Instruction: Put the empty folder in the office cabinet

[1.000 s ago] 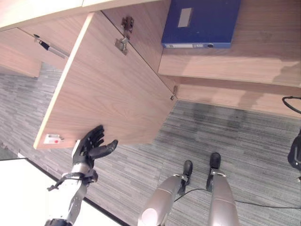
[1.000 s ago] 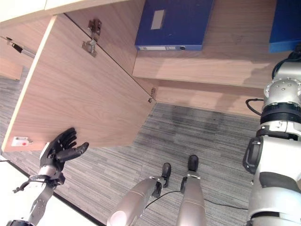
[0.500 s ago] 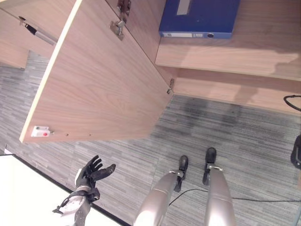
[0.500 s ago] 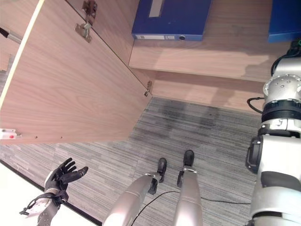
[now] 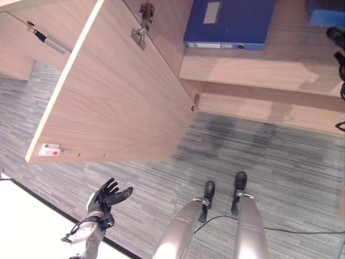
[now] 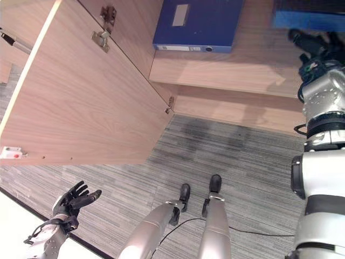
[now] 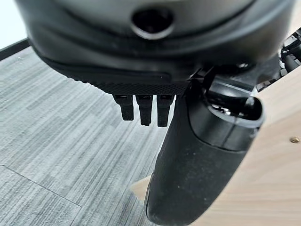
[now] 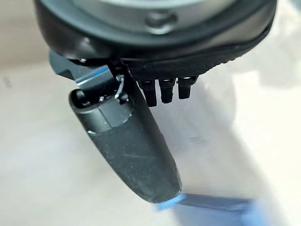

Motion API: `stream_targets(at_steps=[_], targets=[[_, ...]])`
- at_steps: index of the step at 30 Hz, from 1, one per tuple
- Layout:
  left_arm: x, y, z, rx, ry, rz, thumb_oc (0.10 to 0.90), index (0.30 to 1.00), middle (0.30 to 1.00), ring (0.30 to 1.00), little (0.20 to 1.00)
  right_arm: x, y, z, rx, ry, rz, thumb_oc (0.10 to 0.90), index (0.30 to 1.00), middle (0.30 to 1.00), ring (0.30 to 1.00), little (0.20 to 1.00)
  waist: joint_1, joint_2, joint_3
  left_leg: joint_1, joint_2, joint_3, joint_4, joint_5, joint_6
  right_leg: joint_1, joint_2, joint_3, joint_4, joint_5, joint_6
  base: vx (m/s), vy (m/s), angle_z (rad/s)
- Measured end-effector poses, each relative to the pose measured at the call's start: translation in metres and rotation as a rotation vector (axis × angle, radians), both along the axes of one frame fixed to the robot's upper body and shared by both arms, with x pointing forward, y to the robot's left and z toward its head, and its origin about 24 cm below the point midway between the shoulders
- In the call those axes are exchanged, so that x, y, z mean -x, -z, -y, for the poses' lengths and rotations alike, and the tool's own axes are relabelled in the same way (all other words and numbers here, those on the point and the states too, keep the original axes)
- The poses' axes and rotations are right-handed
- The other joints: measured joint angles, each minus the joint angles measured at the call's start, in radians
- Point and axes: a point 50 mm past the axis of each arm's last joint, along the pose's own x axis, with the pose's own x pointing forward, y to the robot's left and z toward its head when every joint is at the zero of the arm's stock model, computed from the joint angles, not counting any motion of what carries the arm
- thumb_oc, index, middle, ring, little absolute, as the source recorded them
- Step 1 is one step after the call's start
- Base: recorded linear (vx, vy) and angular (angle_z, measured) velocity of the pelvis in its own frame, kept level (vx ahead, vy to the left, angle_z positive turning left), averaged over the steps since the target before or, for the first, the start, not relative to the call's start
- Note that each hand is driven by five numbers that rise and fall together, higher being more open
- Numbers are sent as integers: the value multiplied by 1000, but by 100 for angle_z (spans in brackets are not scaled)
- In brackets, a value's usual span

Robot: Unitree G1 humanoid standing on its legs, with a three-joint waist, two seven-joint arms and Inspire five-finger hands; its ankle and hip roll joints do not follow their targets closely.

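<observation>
A flat, rectangular blue folder (image 5: 229, 24) with a pale label lay on the wood-grain cabinet shelf (image 5: 259, 73) at the top centre. The smooth cabinet door (image 5: 118, 91), metal-hinged, hung open across the upper left above striped grey carpet (image 5: 280, 162). The left hand (image 5: 108, 197), lower left, had its fingers spread and held nothing. Compared with half a second before, the right hand (image 6: 312, 46) had reached forward and down into the upper right of the view, its fingers straight, just below a second blue folder (image 6: 307, 16).
</observation>
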Motion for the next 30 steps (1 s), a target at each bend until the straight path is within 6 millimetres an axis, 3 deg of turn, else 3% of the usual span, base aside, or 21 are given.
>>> stream_targets(at_steps=[5,11,20,30], targets=[[-4,2,0,14,25,-9,800,900,900,900,900,2,19,7,168,-24,-222,800,900,900,900,900,12,-16,-8,-7,3,-1,-9,9,-1,0,4,-2,-24,14,4,0,0,0],[-4,4,-1,-3,43,-27,800,900,900,900,900,6,21,13,307,-49,-344,800,900,900,900,900,11,-18,-9,-7,1,0,-17,20,2,4,2,-2,-39,28,6,0,0,0],[-3,8,-4,-5,54,-59,800,900,900,900,900,8,1,13,451,-36,-408,800,900,900,900,900,12,-22,-11,-6,1,0,-36,34,3,6,2,0,-60,43,10,0,0,0],[4,16,-10,-30,42,-117,800,900,900,900,900,28,-13,38,680,134,-600,800,900,900,900,900,-1,-23,-11,7,-1,0,-76,55,8,18,1,1,-97,61,17,0,0,0]])
